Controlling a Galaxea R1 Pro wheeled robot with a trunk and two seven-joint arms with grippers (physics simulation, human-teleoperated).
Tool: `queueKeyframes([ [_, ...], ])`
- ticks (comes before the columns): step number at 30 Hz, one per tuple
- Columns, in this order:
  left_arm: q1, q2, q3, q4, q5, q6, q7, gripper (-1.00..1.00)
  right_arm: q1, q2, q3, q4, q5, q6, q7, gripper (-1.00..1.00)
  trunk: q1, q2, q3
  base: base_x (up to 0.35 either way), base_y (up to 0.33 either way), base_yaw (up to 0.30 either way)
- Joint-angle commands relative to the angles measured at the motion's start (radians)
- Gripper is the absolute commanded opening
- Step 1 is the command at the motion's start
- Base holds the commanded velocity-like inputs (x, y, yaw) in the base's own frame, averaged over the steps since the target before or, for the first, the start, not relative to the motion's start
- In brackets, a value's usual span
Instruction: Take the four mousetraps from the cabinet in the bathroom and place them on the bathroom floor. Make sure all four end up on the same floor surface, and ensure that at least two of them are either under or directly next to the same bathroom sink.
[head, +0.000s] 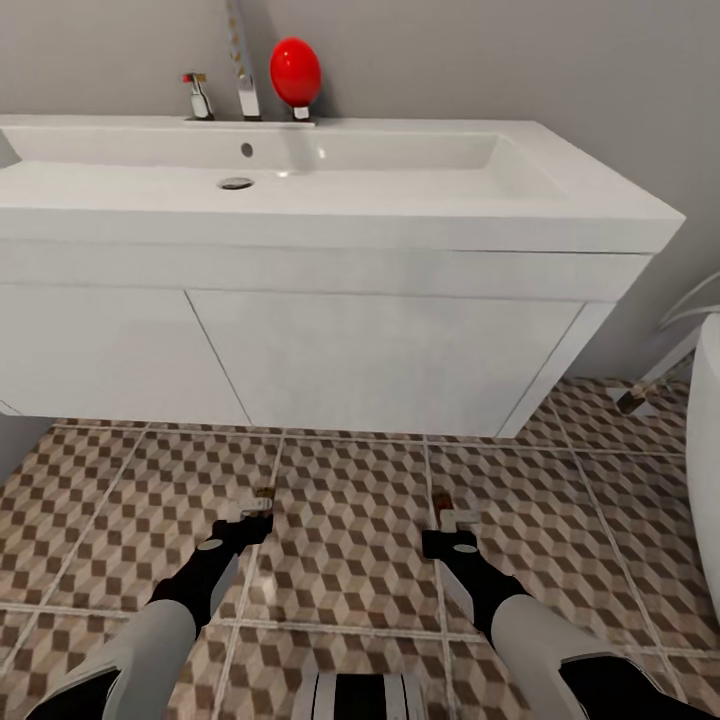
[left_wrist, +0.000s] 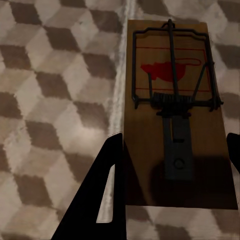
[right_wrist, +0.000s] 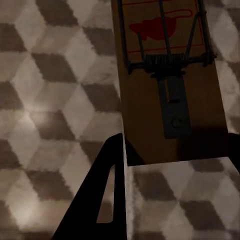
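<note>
Below sink (head: 330, 190), two mousetraps (left_wrist: 177, 115) (right_wrist: 167, 80), seemingly one clamped in each hand (head: 262, 505) (head: 452, 508), above bathroom floor (head: 350, 540).

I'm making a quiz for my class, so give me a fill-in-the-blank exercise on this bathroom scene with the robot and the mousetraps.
1. Each gripper, the left gripper and the right gripper, has a ____ between its fingers.
2. The ball behind the sink is ____.
3. The bait plate on the left mousetrap is coloured ____.
4. The bathroom floor tiles show a ____ pattern.

Missing words: mousetrap; red; grey; cube
</note>
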Motion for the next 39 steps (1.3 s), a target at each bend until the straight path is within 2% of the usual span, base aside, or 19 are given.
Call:
queueKeyframes([
  [1,0.000,-0.001,0.006,-0.001,-0.011,0.002,0.001,-1.00,0.000,0.000,0.008,-0.002,-0.007,0.005,-0.006,-1.00,0.000,-0.001,-0.005,0.000,0.000,0.000],
  [21,0.000,-0.001,0.006,-0.003,-0.010,0.002,0.001,-1.00,0.000,0.000,0.008,-0.002,-0.012,0.003,-0.006,-1.00,0.009,-0.005,-0.082,0.000,0.000,0.000],
  [39,0.000,-0.001,0.006,-0.003,-0.010,0.002,0.001,-1.00,0.000,0.000,0.009,-0.002,-0.010,0.001,-0.006,-1.00,0.009,-0.005,-0.082,0.000,0.000,0.000],
])
